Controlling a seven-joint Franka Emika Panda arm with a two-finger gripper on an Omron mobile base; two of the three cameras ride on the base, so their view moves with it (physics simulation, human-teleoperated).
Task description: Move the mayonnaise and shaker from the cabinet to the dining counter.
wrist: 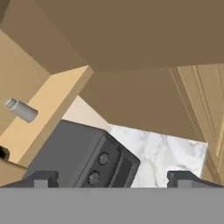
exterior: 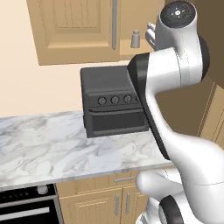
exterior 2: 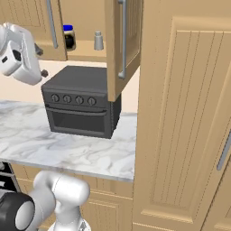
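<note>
Inside cabinet (exterior 2: pixel 124 27): mayonnaise (exterior 2: pixel 68 37), shaker (exterior 2: pixel 98 40)

Mayonnaise (exterior 2: pixel 68 37) left of shaker (exterior 2: pixel 98 40) on cabinet (exterior 2: pixel 85 57) shelf.

Light wooden cabinet (exterior 2: pixel 122 40), matt dark metal oven (exterior 2: pixel 81 101), glossy veined marble counter (exterior 2: pixel 67 149).

Dark grey toaster oven (exterior 2: pixel 81 103), four round knobs in a row above its glass door, sits on a marble wall counter (exterior: pixel 48 148), below and ahead of the claw. Under the counter, lower still than the claw: light wooden base cupboards (exterior: pixel 111 201) with short metal handles, and a black range (exterior: pixel 28 205) at their left. Tall panelled wooden pantry (exterior 2: pixel 185 117) stands right of the oven, well off to the claw's right.
</note>
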